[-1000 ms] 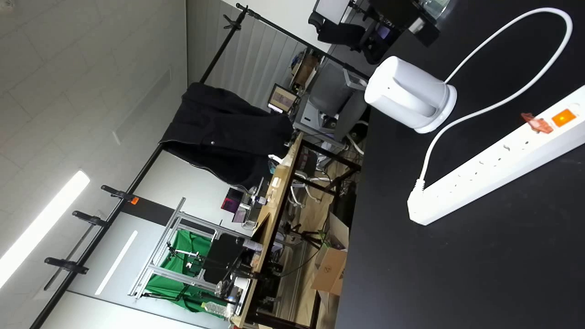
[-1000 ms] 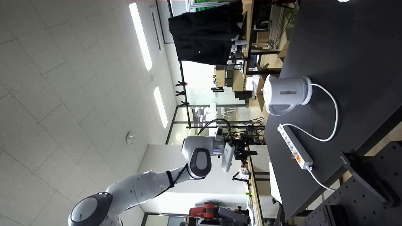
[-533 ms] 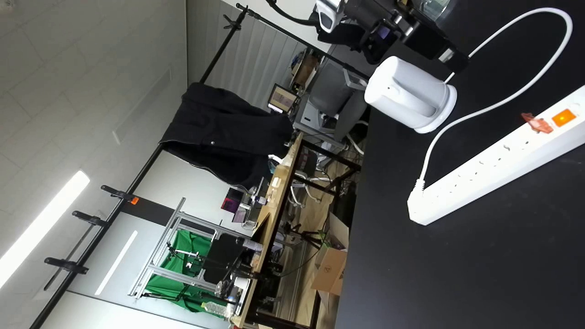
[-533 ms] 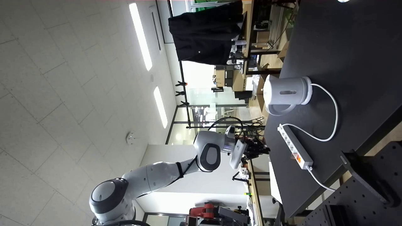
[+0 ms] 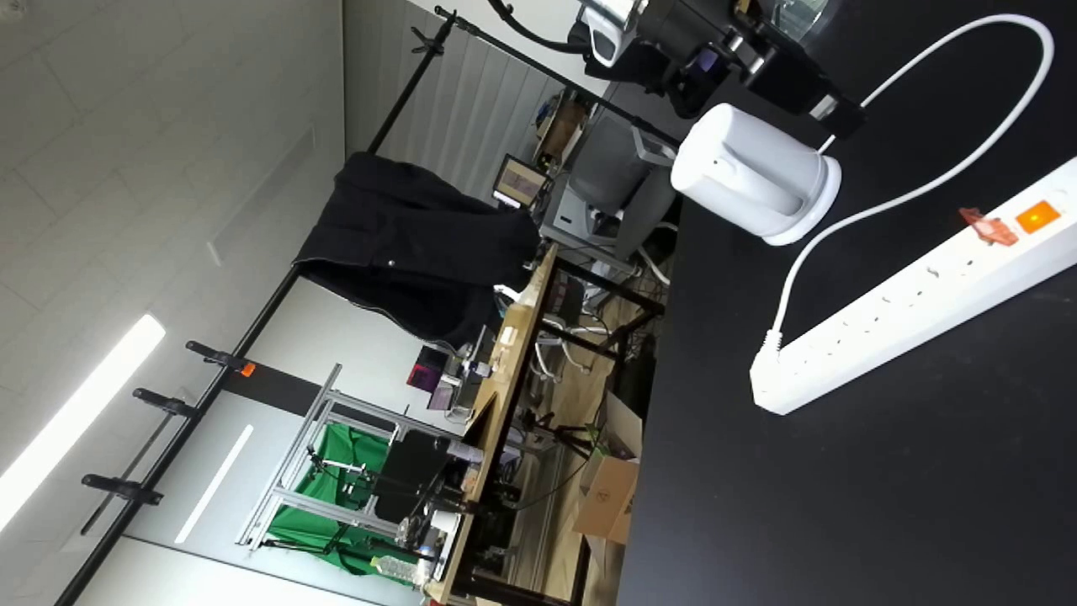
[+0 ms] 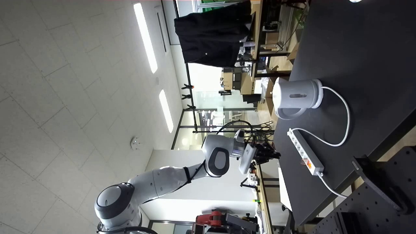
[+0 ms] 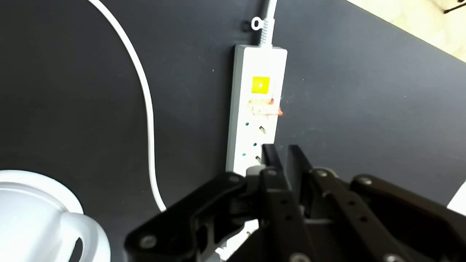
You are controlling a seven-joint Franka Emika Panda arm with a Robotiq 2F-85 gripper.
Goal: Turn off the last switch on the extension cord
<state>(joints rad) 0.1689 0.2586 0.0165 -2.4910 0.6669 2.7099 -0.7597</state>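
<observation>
The extension cord (image 7: 236, 145) is a long white strip lying on the black table, its socket row partly hidden behind my gripper in the wrist view. Near its cable end glows a square orange switch (image 7: 260, 84), lit too in both exterior views (image 5: 1037, 216) (image 6: 309, 164). Beside the switch sits a small reddish translucent piece (image 7: 264, 107). My gripper (image 7: 282, 151) has a narrow gap with nothing between its fingers. In the wrist view one fingertip overlaps the strip's edge, well short of the switch. An exterior view shows the gripper (image 6: 278, 156) above the table, apart from the strip.
A white kettle (image 5: 753, 172) stands on the table, and its white cable (image 5: 951, 177) loops round to the strip's far socket. The strip's own supply cable (image 6: 331, 190) runs off over the table edge. A black perforated plate (image 6: 367, 208) lies beyond that edge.
The arm has come lower and toward the table, moving rightward in both exterior pictures, with little motion in the last half second. Strip, lit switch and kettle look the same.
</observation>
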